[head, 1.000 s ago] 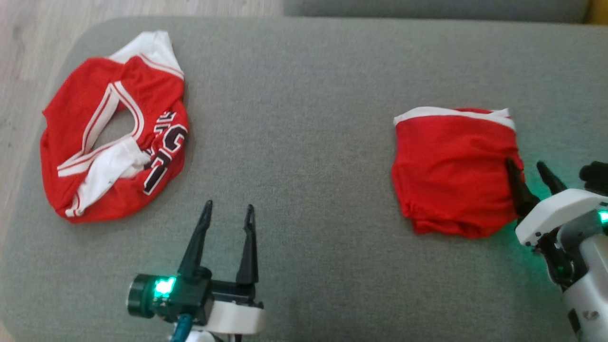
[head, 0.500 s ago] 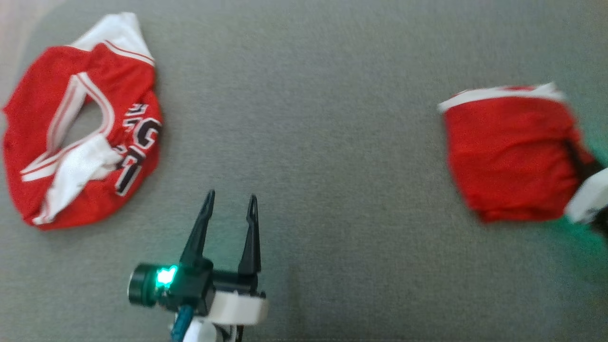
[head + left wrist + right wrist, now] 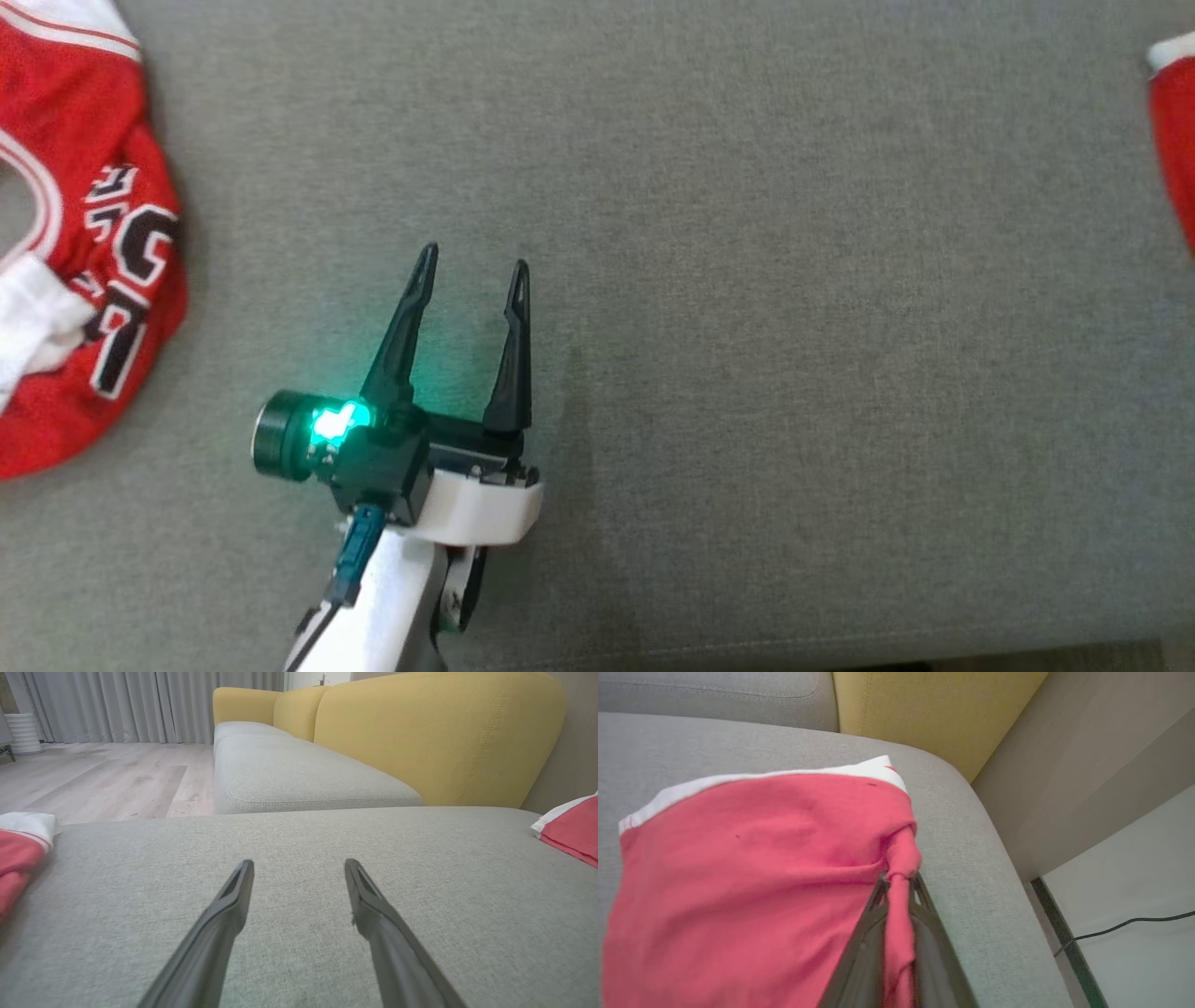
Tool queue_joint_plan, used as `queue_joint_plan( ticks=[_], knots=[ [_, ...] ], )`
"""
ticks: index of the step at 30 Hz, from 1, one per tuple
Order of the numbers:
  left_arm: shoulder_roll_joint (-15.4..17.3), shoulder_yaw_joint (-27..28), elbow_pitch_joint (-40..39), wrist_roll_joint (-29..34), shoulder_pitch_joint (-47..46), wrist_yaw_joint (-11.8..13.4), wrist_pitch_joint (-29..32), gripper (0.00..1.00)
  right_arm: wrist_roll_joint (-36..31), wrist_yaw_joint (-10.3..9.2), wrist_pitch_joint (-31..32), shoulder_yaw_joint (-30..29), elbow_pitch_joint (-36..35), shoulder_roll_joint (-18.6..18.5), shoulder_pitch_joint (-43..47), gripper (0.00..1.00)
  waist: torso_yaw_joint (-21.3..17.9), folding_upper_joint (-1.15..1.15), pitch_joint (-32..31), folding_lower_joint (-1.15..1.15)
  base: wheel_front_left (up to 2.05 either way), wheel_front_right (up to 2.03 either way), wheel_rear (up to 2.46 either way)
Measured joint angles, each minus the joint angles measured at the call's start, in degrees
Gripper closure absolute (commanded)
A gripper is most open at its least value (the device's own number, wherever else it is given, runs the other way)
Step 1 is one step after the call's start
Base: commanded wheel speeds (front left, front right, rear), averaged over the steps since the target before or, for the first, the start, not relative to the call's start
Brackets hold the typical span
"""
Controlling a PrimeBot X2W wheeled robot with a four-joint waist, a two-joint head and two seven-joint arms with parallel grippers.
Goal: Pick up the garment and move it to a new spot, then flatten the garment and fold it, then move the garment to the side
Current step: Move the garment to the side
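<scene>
The garment (image 3: 752, 868) is a folded red piece with a white band, lying near the right end of the grey cushion (image 3: 747, 280). My right gripper (image 3: 899, 879) is shut on a pinched bunch of fabric at its right edge. In the head view only a sliver of the garment (image 3: 1174, 140) shows at the right border, and its corner (image 3: 570, 828) appears far right in the left wrist view. My left gripper (image 3: 474, 257) hovers open over bare cushion at centre-left, with nothing between its fingers (image 3: 299, 863).
A crumpled red jersey (image 3: 84, 233) with black letters lies at the cushion's left end (image 3: 16, 858). Behind are a yellow sofa back (image 3: 434, 732) and another grey seat (image 3: 289, 774). The cushion's rounded right edge (image 3: 994, 858) drops to a floor with a cable (image 3: 1120, 926).
My right gripper has shut on the folded garment's edge and drawn it to the right, away from the jersey. The head camera has shifted. The left gripper stays open.
</scene>
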Motion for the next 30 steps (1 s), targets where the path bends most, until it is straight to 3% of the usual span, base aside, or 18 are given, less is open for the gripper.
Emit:
queue_joint_plan(
  ticks=[1,5,7,15,23,30],
  knots=[
    [0.0,-0.05,0.03,-0.08,-0.41,0.0,0.0,0.0,-1.05,0.0,-0.32,-1.0,0.18,0.03,-0.01,0.0,-0.26,0.0,0.53,0.0,0.0,0.0,0.0],
    [-0.02,-0.44,0.76,-0.4,-1.24,0.0,0.0,0.0,-7.04,0.0,-1.75,-4.14,0.49,0.8,-0.01,0.0,-0.7,0.0,0.43,-0.02,0.0,0.0,0.0],
    [-0.02,-0.44,1.34,-0.97,-1.18,0.07,0.0,0.0,-9.12,0.0,-2.37,-4.95,-0.55,2.9,0.13,0.0,-0.5,0.0,-0.69,-0.02,0.0,0.0,0.0],
    [-0.03,0.41,3.43,-1.66,2.88,1.15,0.0,0.0,-11.37,0.0,-8.16,-0.1,-7.84,19.06,9.05,0.0,2.15,0.0,-10.1,-0.03,0.0,0.0,0.0],
    [0.05,4.13,7.64,-1.71,11.3,1.6,0.0,0.0,-13.89,0.0,-17.18,6.16,-7.31,31.09,20.89,0.0,5.13,0.01,-22.59,-0.04,0.0,0.0,0.0],
    [0.36,7.86,9.01,-0.37,15.13,1.6,0.0,0.0,-23.9,0.0,-17.58,-3.67,-20.18,41.12,29.86,0.0,6.5,0.01,-30.85,-0.04,0.0,0.0,0.0]
  ],
)
